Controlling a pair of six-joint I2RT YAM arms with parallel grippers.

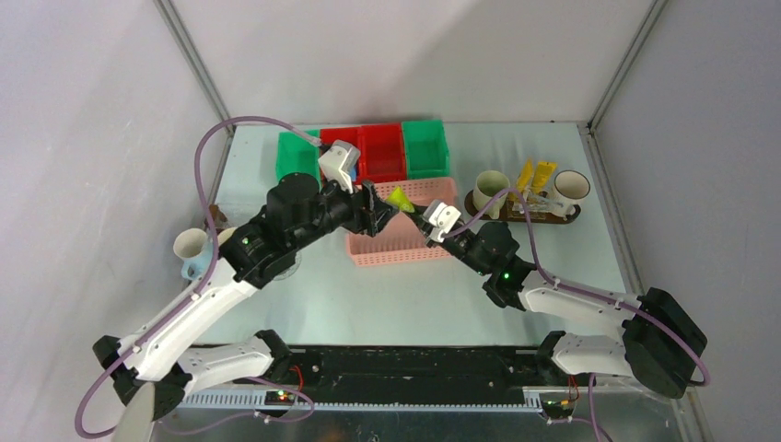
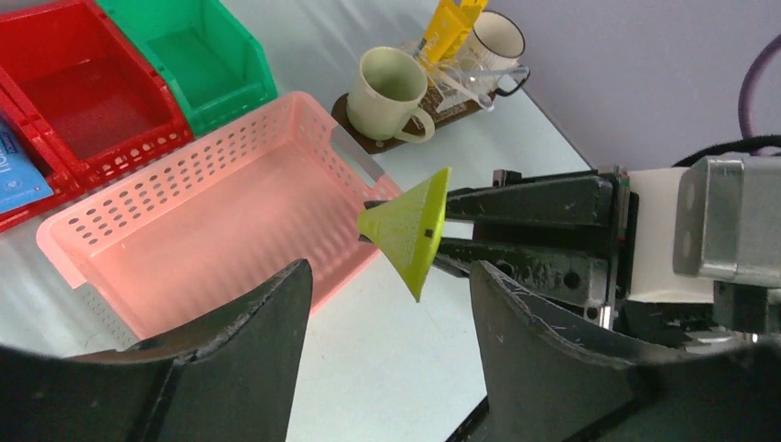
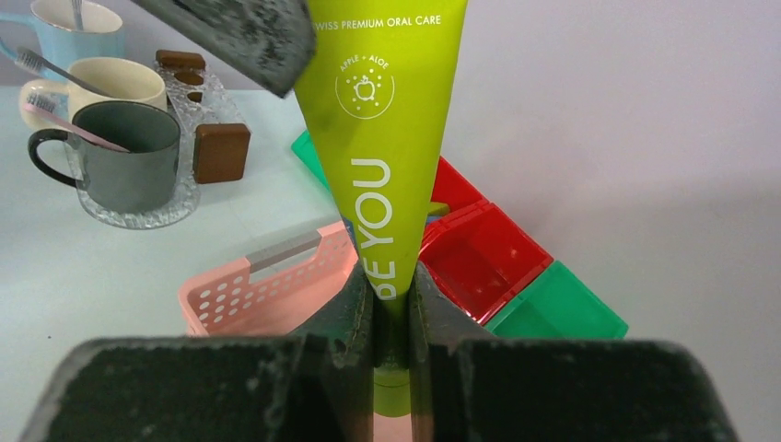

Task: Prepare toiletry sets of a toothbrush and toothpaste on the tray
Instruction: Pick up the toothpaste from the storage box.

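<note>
Nearest to the arm bases, on the left side, a dark mug with a brush in it waits on the clear disc, next to other mugs. More to the middle, the two arms meet. The right gripper is clamped tight on the green tube near its cap end, so the wide flat end points toward the left gripper. The fingers of the left one stand wide apart, one on each side of that flat end. If a finger already touches the tube, I cannot tell.

I judge this step to be a hand-over of the toothpaste between the arms, done in the air above the far rim of the pink basket. The direction of the hand-over is not clear. If the left should take it, it must close squarely on the flat end before the right lets go. If the right keeps it, it must carry the tube to the tray.

The tube is lime green with white print. It widens from the cap to the crimped end, looks soft, and is not bent.

Further away on the right lies the tray. It holds a cream mug, a white mug and yellow tubes
</note>
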